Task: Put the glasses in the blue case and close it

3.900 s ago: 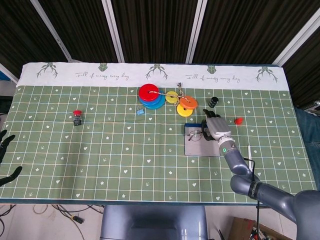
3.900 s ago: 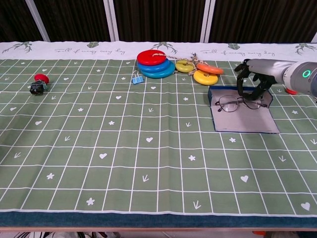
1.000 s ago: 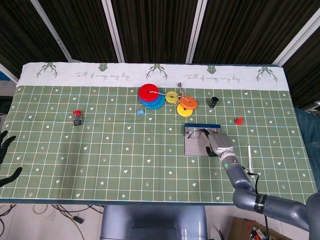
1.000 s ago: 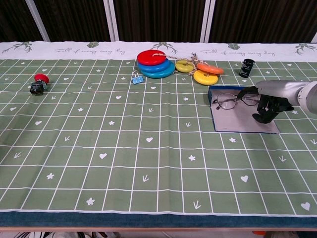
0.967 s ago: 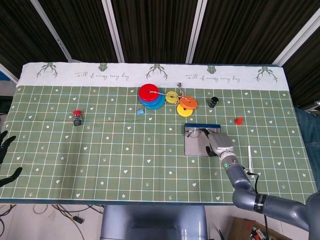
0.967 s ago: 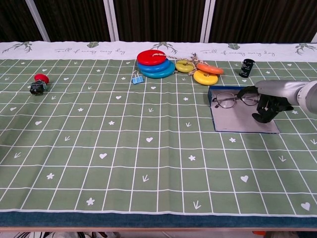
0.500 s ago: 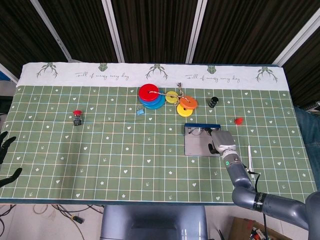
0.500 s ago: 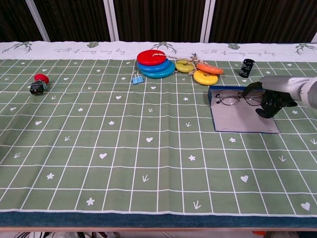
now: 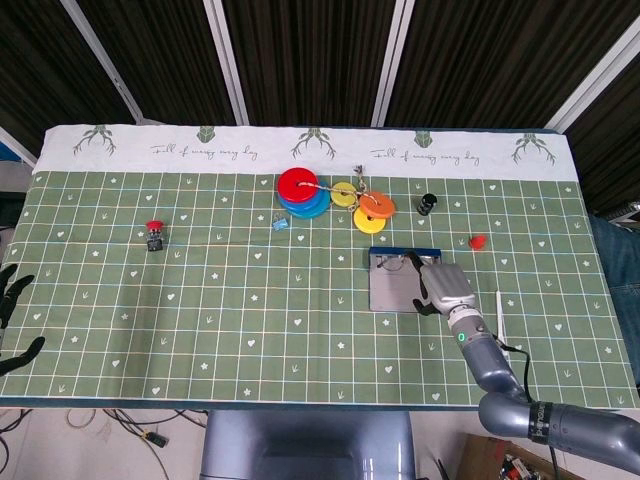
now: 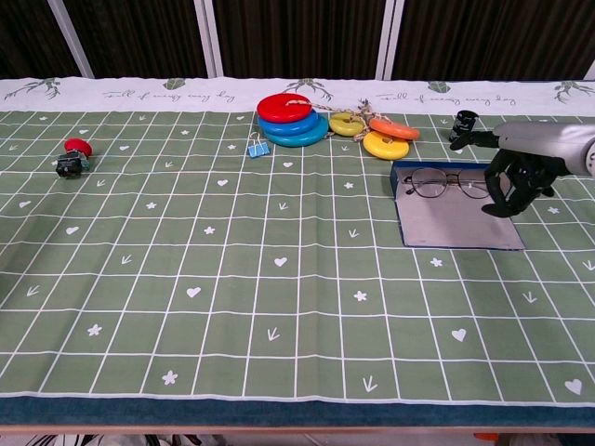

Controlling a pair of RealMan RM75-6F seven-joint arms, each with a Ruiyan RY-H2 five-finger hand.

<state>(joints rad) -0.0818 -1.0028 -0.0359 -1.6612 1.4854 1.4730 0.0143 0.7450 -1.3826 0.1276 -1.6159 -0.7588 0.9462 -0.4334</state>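
The blue case (image 10: 441,167) lies open on the mat, its grey inside (image 9: 398,291) facing up. The thin-framed glasses (image 10: 447,185) rest inside it along the blue back rim, and show in the head view as glasses (image 9: 394,263) too. My right hand (image 10: 517,176) hovers over the case's right end, fingers hanging down and apart, holding nothing and just clear of the glasses. In the head view the right hand (image 9: 446,286) covers the case's right side. My left hand (image 9: 12,318) sits off the table's left edge, fingers spread and empty.
Red and blue rings (image 10: 291,119) and yellow and orange rings (image 10: 381,136) lie behind the case. A small black cylinder (image 9: 428,204), a red cap (image 9: 478,241) and a white pen (image 9: 499,312) lie near my right arm. A blue clip (image 10: 257,145) and a red button (image 10: 72,155) sit further left.
My right hand has lifted off the glasses' right end and drawn slightly right. The glasses slid toward the blue back rim and now lie free in the case.
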